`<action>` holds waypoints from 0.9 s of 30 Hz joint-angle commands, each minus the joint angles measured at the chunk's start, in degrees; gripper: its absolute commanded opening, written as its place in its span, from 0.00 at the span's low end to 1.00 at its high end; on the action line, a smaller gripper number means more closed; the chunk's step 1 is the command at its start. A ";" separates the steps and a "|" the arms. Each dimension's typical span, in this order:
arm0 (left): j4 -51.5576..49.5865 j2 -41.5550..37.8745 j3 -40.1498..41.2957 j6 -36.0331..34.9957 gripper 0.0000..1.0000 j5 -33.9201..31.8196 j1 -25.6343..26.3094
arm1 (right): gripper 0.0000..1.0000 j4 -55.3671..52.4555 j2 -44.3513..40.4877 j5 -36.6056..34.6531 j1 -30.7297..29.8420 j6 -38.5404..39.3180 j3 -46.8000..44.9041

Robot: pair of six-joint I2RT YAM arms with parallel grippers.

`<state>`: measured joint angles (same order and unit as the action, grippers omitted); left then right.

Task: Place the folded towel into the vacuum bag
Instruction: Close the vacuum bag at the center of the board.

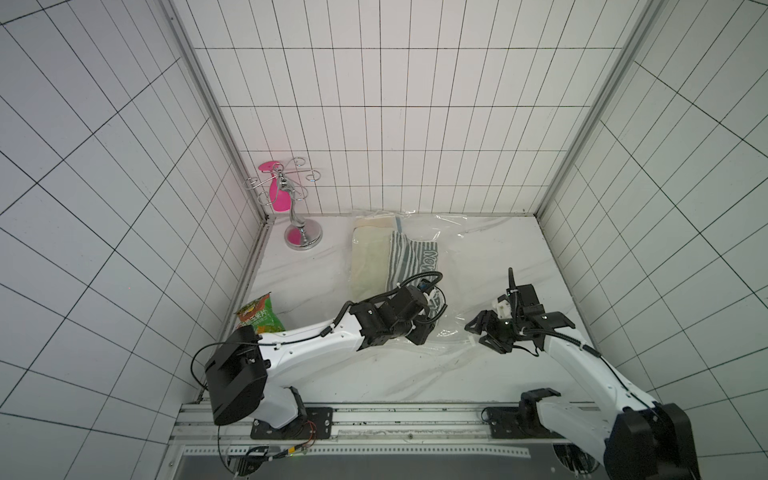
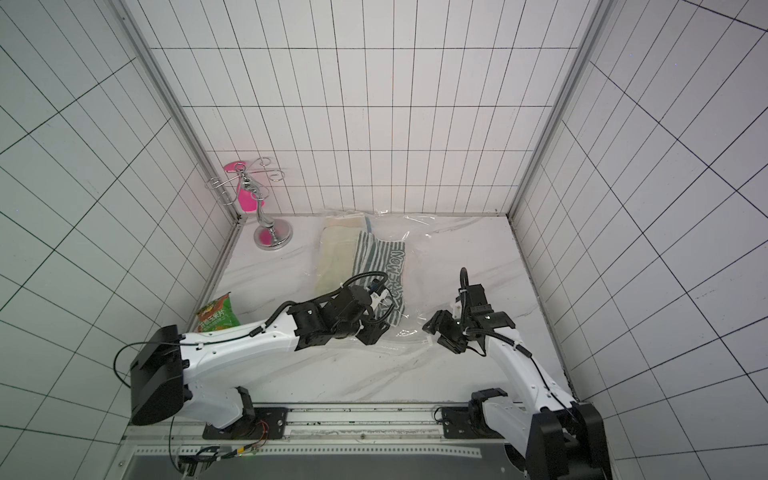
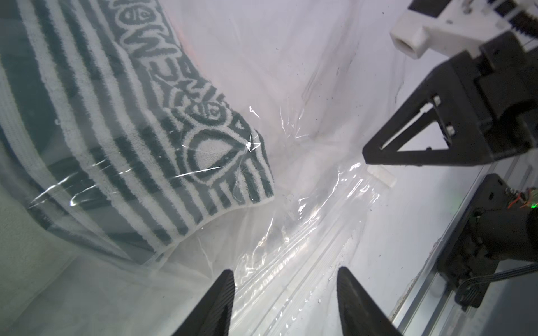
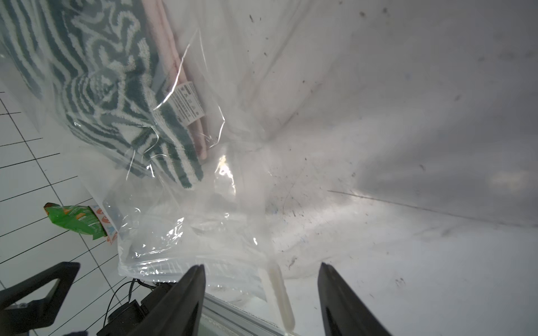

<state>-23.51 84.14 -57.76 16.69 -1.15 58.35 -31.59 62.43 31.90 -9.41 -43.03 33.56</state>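
vacuum bag (image 3: pixel 291 232): clear glossy crinkled plastic | towel (image 3: pixel 131 139): matt looped terry cloth | stand (image 1: pixel 303 237): polished metal

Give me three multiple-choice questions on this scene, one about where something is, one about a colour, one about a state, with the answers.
1. Where is the snack packet?
A) against the tiled wall beside the left arm
B) between the two arms
C) in the far right corner

2. The striped towel is white and:
A) red
B) dark green
C) yellow

3. The left tool is:
A) shut on the towel
B) shut on the packet
C) open, holding nothing

Answers:
1 A, it leans at the wall's foot.
2 B, green bands show through the clear vacuum bag.
3 C, its fingers stand apart over the plastic.
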 commanded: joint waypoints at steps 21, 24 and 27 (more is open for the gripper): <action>23.06 -1.96 9.40 -37.78 0.76 -18.98 15.04 | 0.00 18.65 -16.11 11.49 1.03 -35.65 -2.13; 23.76 -1.98 8.14 -40.88 0.76 -23.39 15.04 | 0.00 17.07 -17.47 11.31 0.97 -37.49 1.44; 22.37 -2.72 7.22 -42.34 0.76 -22.97 15.04 | 0.00 17.65 -18.52 11.00 0.85 -41.18 4.49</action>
<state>-3.18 82.78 -48.49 -21.28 -21.15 73.28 -14.00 45.52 43.27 -8.86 -78.32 33.10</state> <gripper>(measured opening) 0.759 0.076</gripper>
